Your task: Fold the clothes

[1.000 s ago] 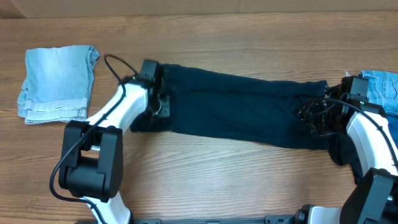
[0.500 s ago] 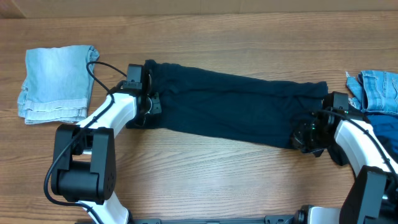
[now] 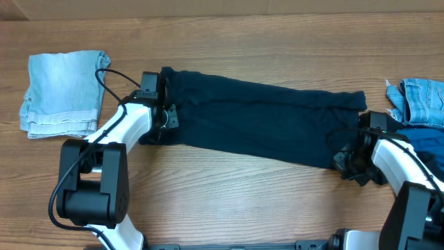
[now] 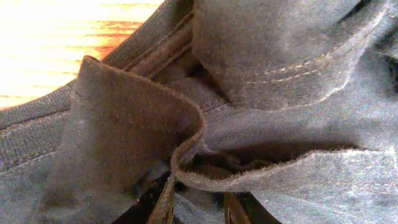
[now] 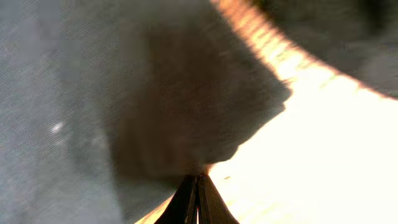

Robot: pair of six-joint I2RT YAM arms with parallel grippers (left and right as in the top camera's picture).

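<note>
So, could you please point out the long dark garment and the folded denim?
long dark garment (image 3: 263, 118): overhead view, middle of its length.
folded denim (image 3: 66, 90): overhead view, centre of top layer.

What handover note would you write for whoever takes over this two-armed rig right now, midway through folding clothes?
Left pincer: shut on the left end of the long dark navy fabric garment.
Right pincer: shut at its right end; grip on cloth unclear.
Garment lies stretched across the wooden table, unfolded.
Done: folded light-blue denim piece at far left.
To do: fold the navy garment, then the rumpled light-blue denim at the right edge.
</note>
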